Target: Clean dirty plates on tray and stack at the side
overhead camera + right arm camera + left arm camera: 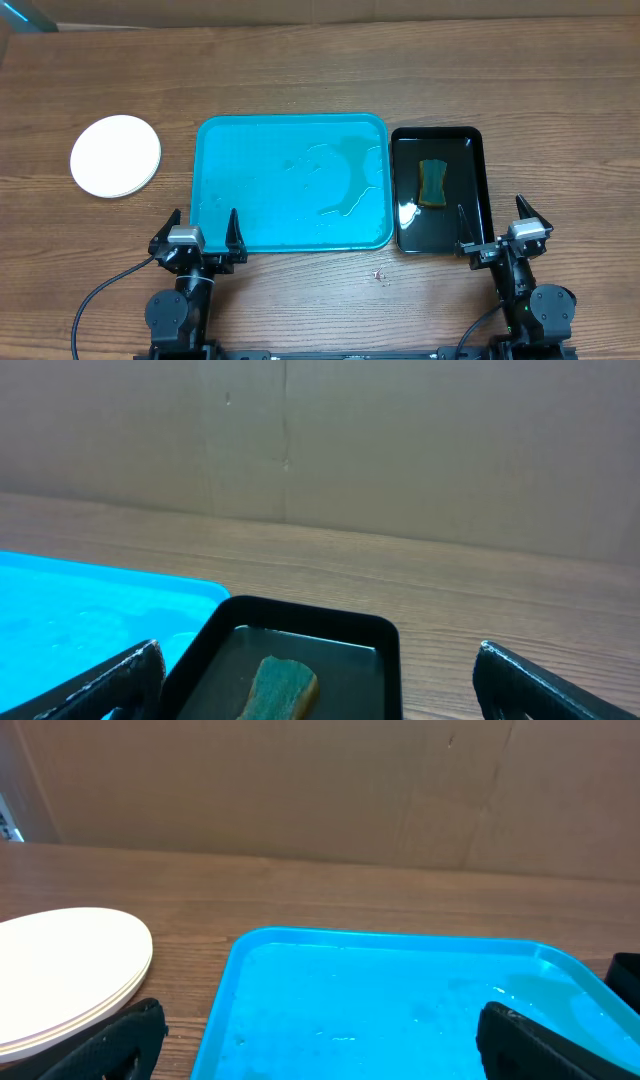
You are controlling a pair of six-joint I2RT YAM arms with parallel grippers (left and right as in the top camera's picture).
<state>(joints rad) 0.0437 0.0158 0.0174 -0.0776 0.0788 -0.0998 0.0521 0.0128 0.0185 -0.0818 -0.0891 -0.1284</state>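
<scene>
plates (116, 156) stacked on table (300, 70), left of tray (250, 190), apart from it; top face plain white. tray teal, wet streaks on right half. left gripper (204, 214), right gripper (490, 210) spread wide, holding nothing. sponge (432, 183) in black tray (465, 210).

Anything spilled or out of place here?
There's water pooled on the tray, mostly its right half. A tiny speck lies on the table in front of it; can't tell what. The plates and sponge look tidy.
</scene>
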